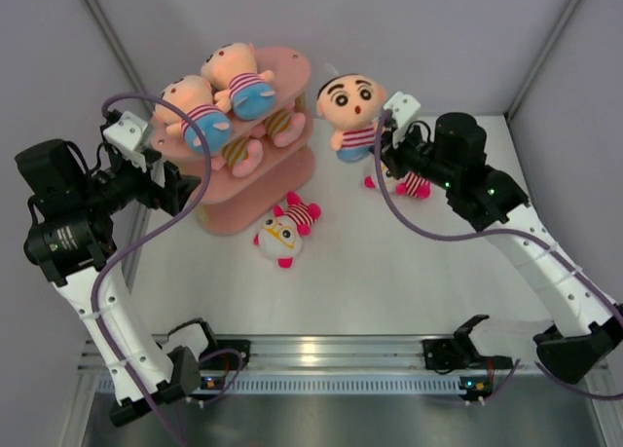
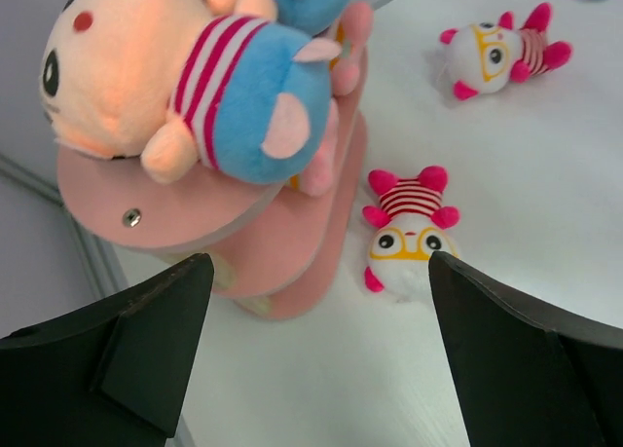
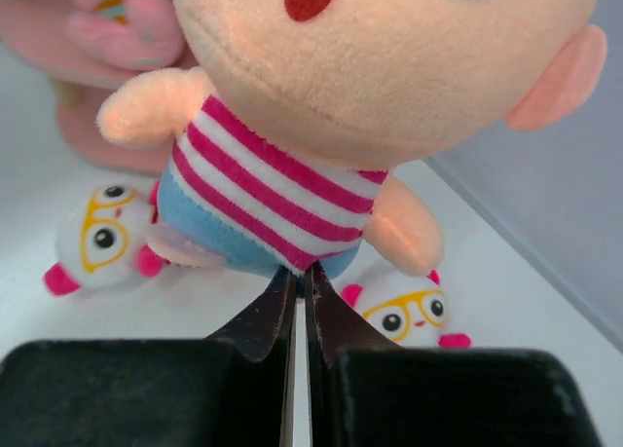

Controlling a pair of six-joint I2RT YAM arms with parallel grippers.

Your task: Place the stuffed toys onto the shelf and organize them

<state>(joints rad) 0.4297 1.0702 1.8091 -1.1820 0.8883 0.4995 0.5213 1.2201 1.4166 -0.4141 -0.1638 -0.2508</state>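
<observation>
The pink shelf (image 1: pixel 292 72) stands at the back left. Two peach toys (image 1: pixel 243 77) (image 1: pixel 190 111) lie on its top board. Two pink yellow-striped toys lie on the middle tier. My right gripper (image 3: pixel 300 272) is shut on the third peach toy (image 1: pixel 350 111), pinching its striped front, and holds it up to the right of the shelf. One white-faced toy (image 1: pixel 285 231) lies on the table before the shelf. The other (image 1: pixel 414 186) lies under my right wrist. My left gripper (image 2: pixel 316 301) is open and empty beside the shelf's left end.
Grey walls (image 1: pixel 458 28) enclose the white table (image 1: pixel 370 281) at the back and sides. A metal rail (image 1: pixel 331 354) with the arm bases runs along the near edge.
</observation>
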